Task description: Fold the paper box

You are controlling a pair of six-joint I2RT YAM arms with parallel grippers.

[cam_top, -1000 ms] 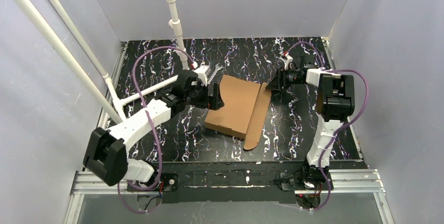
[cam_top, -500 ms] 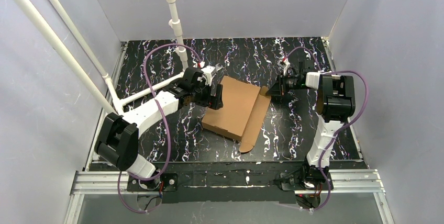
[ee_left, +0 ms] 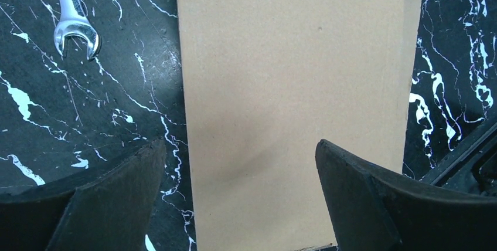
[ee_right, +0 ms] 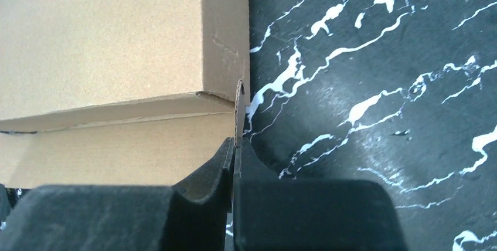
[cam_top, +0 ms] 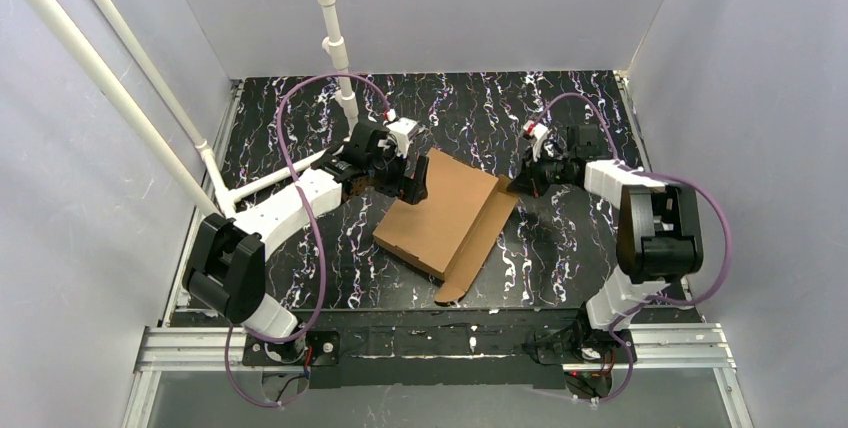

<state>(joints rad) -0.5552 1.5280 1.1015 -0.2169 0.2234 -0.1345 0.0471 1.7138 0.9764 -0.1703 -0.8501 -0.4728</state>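
A plain brown corrugated cardboard paper box (cam_top: pixel 435 210), folded into a shallow flat rectangle, lies near the middle of the black, white-veined marbled table (cam_top: pixel 570 248). It sits askew, so in the overhead view its long sides run roughly from 1 o'clock to 7 o'clock. A long narrow flap (cam_top: pixel 480 238) with a rounded near end juts out along its 3 o'clock side.

The left gripper (cam_top: pixel 412 176) is at the box's 11 o'clock corner with its jaws spread wide. In its wrist view one black finger (ee_left: pixel 111 198) is over the table at the panel's 9 o'clock side and the other is over the cardboard near its 3 o'clock edge (whether either touches the box cannot be told). A silver open-ended steel wrench (ee_left: pixel 74 22) lies on the table at 11 o'clock in that view, apart from the box.

The right gripper (cam_top: pixel 518 184) is at the box's 2 o'clock corner. Its black fingers (ee_right: pixel 205 169) are pressed together, pinching the thin upright edge of cardboard at the far end of the flap.

A white plastic pipe frame (cam_top: pixel 335 48) stands at the table's 11 o'clock side.
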